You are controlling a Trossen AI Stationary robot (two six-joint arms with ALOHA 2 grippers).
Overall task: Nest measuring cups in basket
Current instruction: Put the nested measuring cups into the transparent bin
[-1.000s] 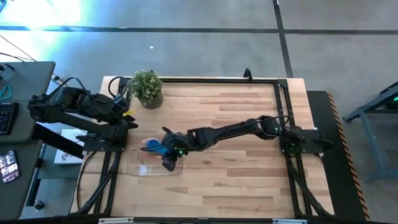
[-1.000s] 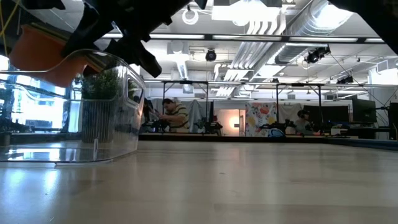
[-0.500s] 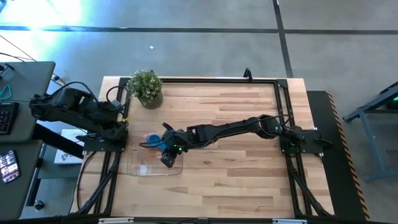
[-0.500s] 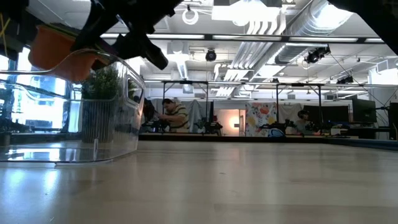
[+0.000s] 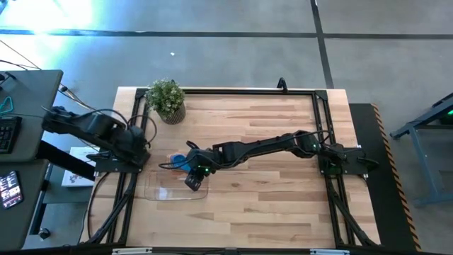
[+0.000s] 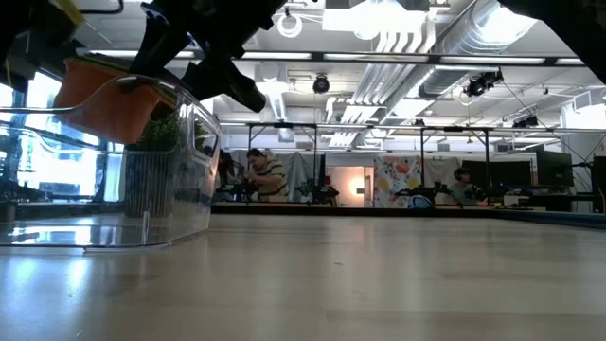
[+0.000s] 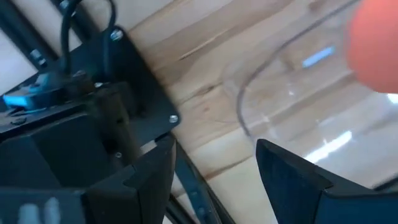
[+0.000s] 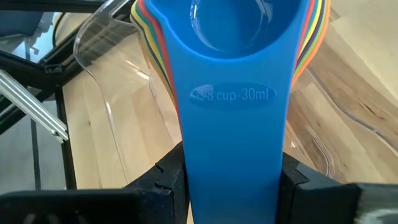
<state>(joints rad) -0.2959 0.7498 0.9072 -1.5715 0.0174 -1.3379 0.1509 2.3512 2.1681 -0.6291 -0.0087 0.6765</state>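
Right claw (image 5: 192, 177) clamped at full reach; left claw (image 7: 214, 165) open, retracted.

I read one marking only: on the flat handle of the blue cup (image 8: 233, 118), raised lettering ending "cup-30ml"; the leading characters, at 9 o'clock of "cup", are unclear. I find no other legible text in any view.
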